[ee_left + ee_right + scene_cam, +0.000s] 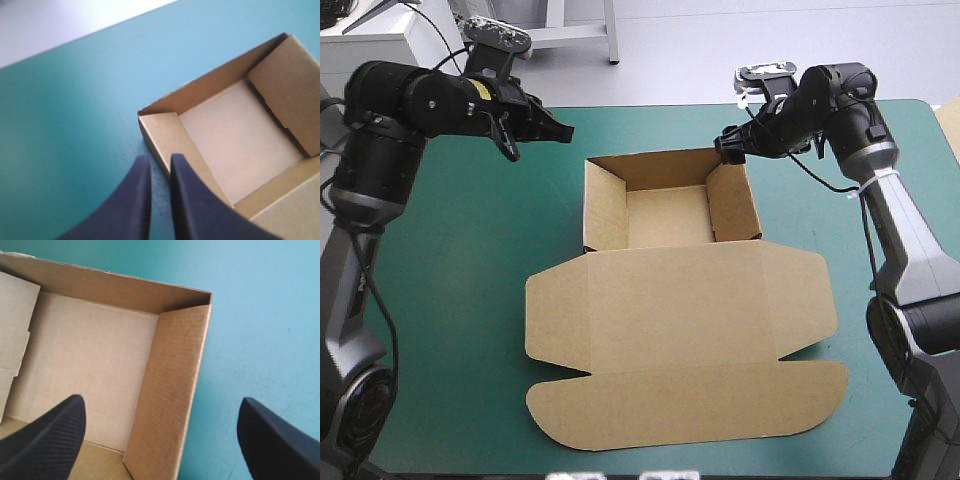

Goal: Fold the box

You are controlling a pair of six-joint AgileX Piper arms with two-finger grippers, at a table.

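Teal-green cover (450,300), brown box (670,330), lid flat

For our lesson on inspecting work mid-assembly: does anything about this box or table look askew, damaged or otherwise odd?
Nothing stands out. The box is an intact open tray, walls upright, its lid flat on the teal-green cover; no tears or spills show.
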